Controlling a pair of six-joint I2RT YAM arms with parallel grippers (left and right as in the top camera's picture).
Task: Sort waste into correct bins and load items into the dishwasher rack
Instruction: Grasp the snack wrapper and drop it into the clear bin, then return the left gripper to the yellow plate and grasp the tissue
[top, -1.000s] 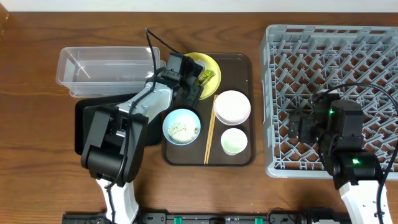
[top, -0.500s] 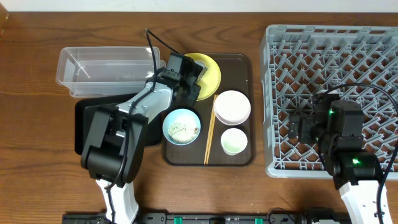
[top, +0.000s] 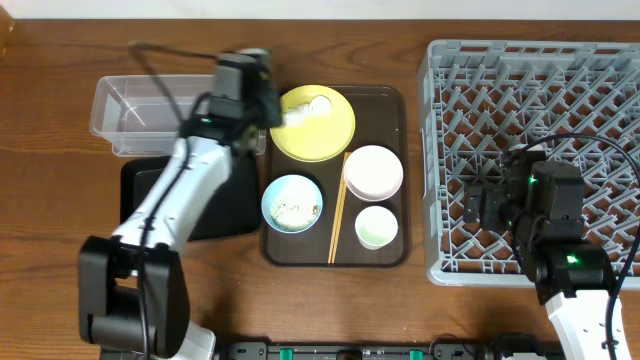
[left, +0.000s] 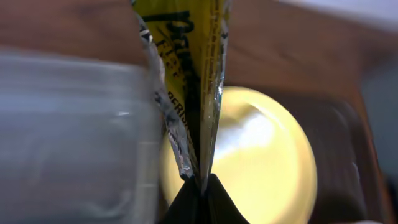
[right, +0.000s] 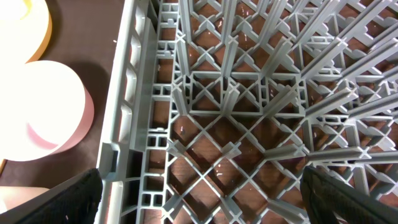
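Note:
My left gripper (top: 262, 105) is shut on the crumpled green-and-yellow wrapper (left: 186, 74) and holds it in the air between the clear tub (top: 160, 110) and the yellow plate (top: 315, 125). In the left wrist view the wrapper hangs from the fingertips, with the tub (left: 68, 137) on the left and the plate (left: 267, 155) on the right. A white food bit (top: 318, 103) lies on the plate. The light-blue bowl (top: 292, 203) holds rice grains. Chopsticks (top: 338, 210), the white-pinkish bowl (top: 373, 172) and the small cup (top: 376, 227) sit on the brown tray. My right gripper (right: 211, 199) hangs open over the grey rack (right: 249, 93).
The black bin tray (top: 140, 195) lies in front of the clear tub, partly under my left arm. The dark-brown serving tray (top: 392, 100) carries the dishes. The rack (top: 540, 90) fills the right side of the table. The white-pinkish bowl (right: 43, 112) shows just left of the rack wall.
My left gripper shut on the wrapper on the plate, then lifted it up and left toward the clear tub's right end. The plate's surface now shows. My right arm has not moved.

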